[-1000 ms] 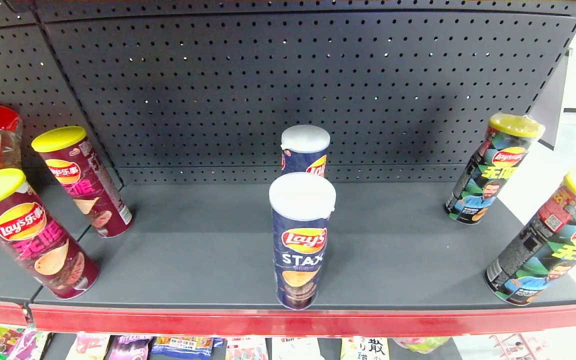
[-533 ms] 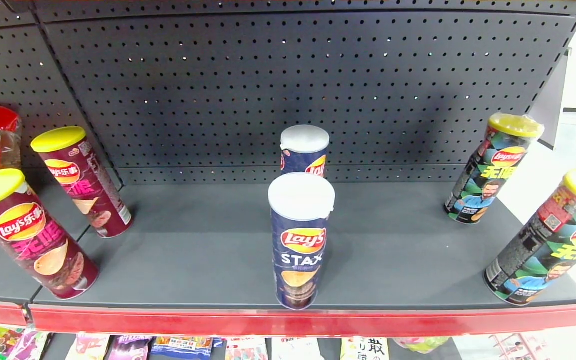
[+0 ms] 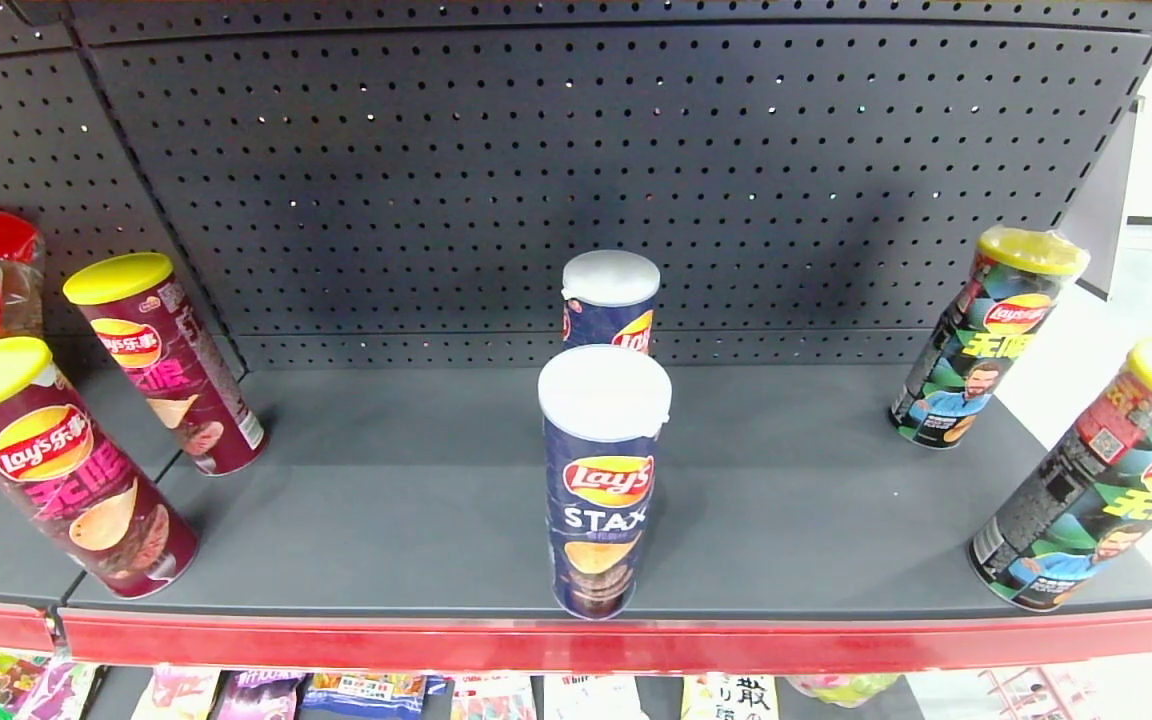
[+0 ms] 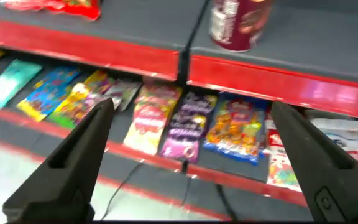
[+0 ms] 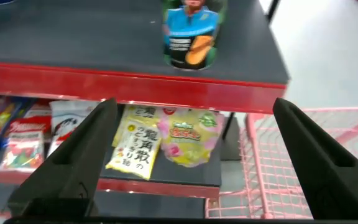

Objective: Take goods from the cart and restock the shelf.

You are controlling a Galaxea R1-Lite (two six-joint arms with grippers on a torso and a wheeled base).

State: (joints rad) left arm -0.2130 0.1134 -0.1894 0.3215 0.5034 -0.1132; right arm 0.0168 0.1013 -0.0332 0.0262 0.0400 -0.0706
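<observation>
Nothing has shifted; blue can (image 3: 601, 480) stands on shelf (image 3: 386, 510).

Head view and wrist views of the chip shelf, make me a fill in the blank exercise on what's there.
1. The front blue can and the rear blue can both have ____ lids.
2. The front maroon can has a ____ lid.
3. The wire cart is coloured ____.
4. The left end effector and the right end effector are both ____.
Missing words: white; yellow; pink; open.
</observation>
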